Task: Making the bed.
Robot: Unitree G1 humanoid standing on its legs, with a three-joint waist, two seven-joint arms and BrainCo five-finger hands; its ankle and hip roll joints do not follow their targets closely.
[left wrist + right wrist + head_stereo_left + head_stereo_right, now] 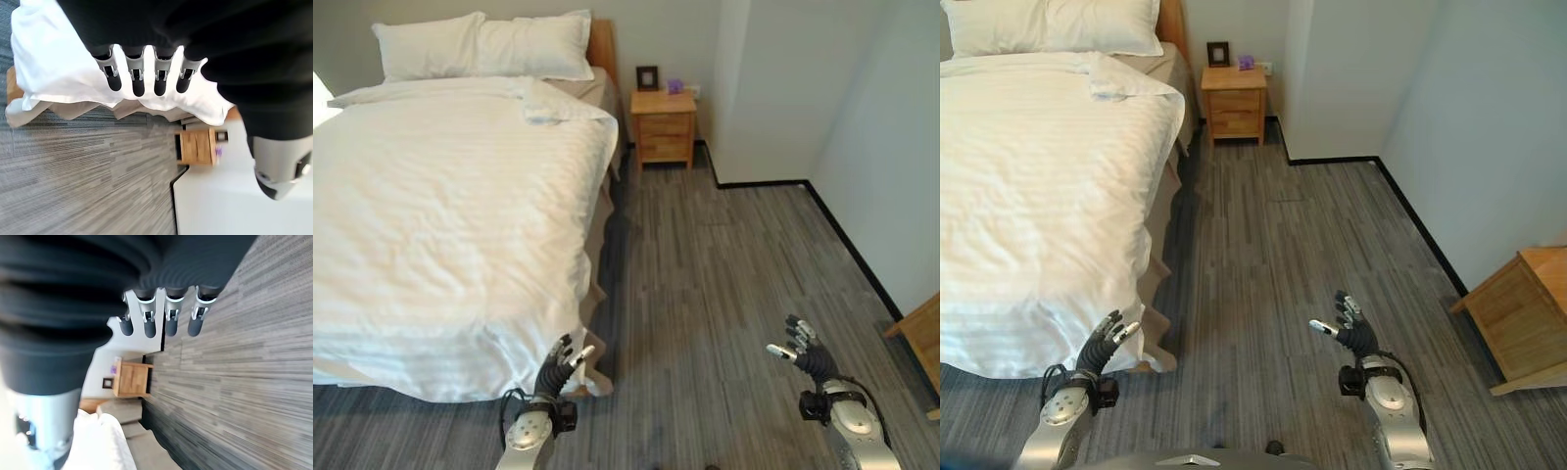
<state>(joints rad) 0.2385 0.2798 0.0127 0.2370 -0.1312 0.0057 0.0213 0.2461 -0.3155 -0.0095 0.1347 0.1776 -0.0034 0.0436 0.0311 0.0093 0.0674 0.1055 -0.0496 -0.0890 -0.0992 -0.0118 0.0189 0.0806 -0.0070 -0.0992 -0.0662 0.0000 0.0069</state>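
You've got the bed [460, 215] at 10 o'clock: white striped duvet [450, 196] spread flat, two pillows [484, 46] at headboard end.

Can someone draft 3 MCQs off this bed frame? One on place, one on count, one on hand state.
1. Where does the nightstand stand?
A. At the foot of the bed
B. Beside the head of the bed, against the far wall
C. In the middle of the floor

2. How many pillows lie at the head of the bed?
A. One
B. Two
C. Four

3. What is the state of the left hand?
A. Open, holding nothing
B. Shut on the duvet
C. Shut on a pillow

Answers:
1 B: the nightstand sits next to the headboard, at the wall.
2 B: two white pillows lie side by side.
3 A: its fingers are relaxed, short of the duvet corner.
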